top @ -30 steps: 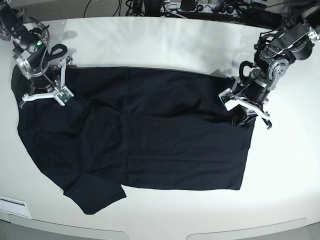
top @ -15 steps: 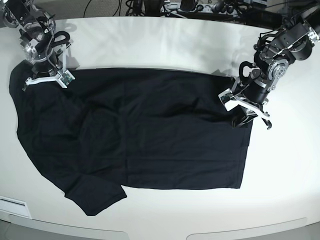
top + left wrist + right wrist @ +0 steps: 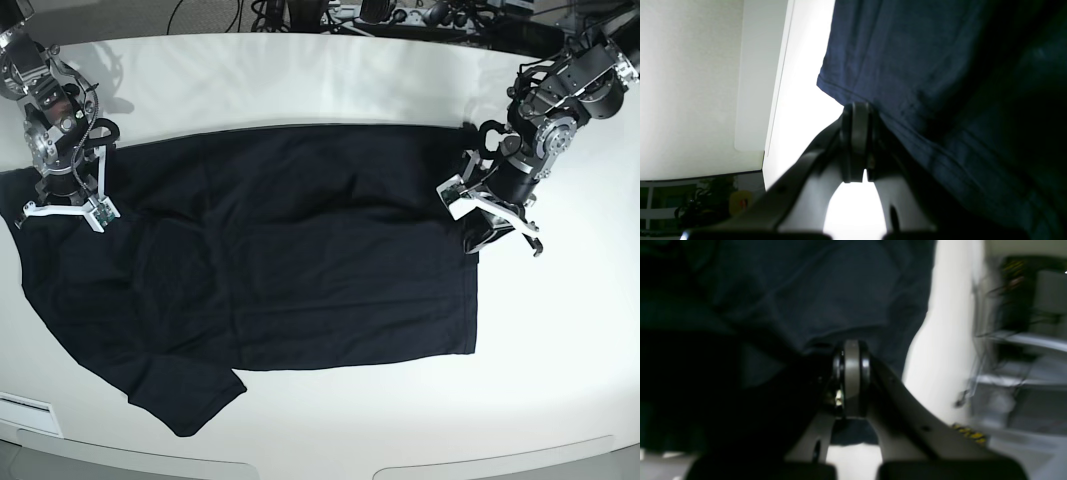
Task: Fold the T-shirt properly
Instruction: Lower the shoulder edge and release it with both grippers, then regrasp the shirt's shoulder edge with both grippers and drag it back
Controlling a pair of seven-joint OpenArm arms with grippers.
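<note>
The T-shirt (image 3: 300,250) is soft, matt black cloth with fine creases, lying on a smooth, faintly glossy white table (image 3: 330,90), while the gripper fingers (image 3: 858,133) look like matt grey plastic.

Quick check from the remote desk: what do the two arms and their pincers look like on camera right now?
Both arms are built of black and silver metal joints with black cables looped alongside. Each ends in a pincer with dark fingers. In the base view the right pincer sits at that view's left and the left pincer at its right. Up close, dark rounded pads tip the fingers.
</note>
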